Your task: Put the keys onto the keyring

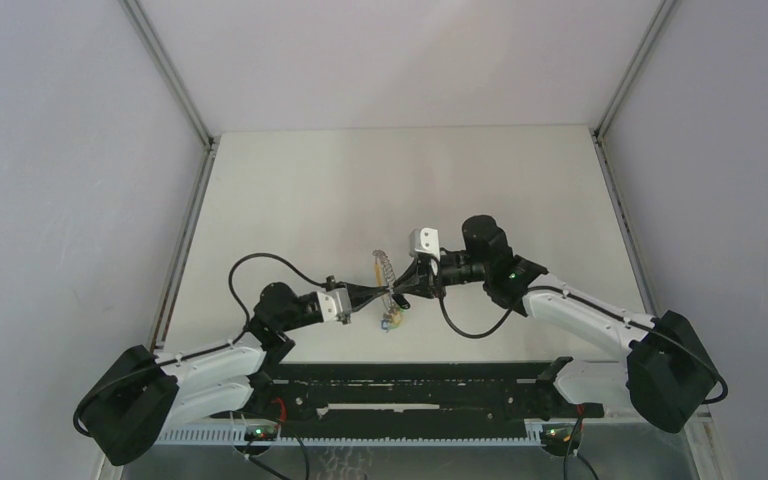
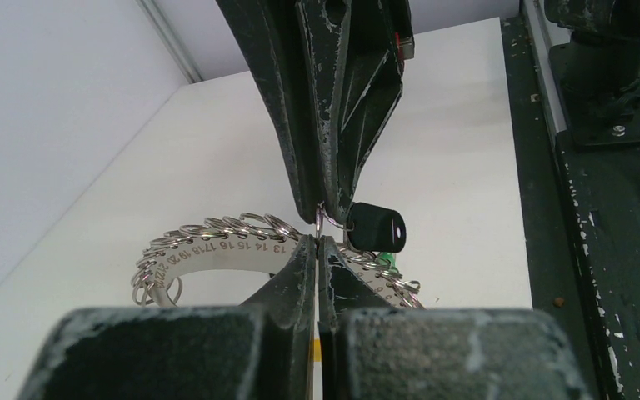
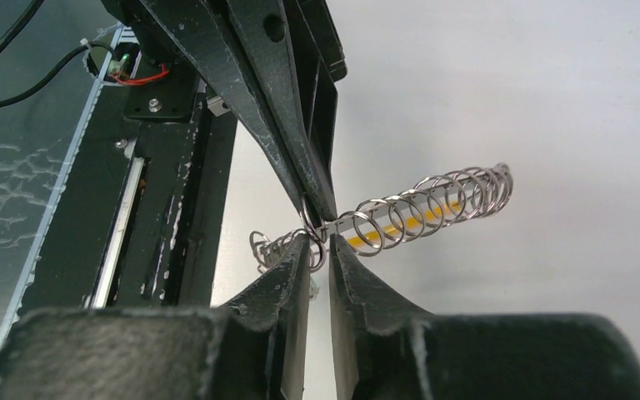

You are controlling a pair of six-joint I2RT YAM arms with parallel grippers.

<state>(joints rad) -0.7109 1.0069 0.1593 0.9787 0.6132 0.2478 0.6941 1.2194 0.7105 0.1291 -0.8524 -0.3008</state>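
Silvery keyring [image 2: 217,250] is clamped mid-air in the left gripper [image 2: 317,250], the right gripper [image 2: 321,208] pinching the black key [image 2: 377,227] by its loop against it; threading looks underway, and next needs fine alignment.

A: The arms?
B: Stretched inward from either side, left gripper [image 1: 385,294] and right gripper [image 1: 406,287] meeting tip to tip.
A: And the jaws?
B: Left pressed tight together; right showing a thin slit

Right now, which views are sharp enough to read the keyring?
Left wrist: keyring numbers sharp, left pincer in the foreground blurred. Right wrist: coils crisp, right pincer soft. Top external: evenly lit, keyring too small for detail.
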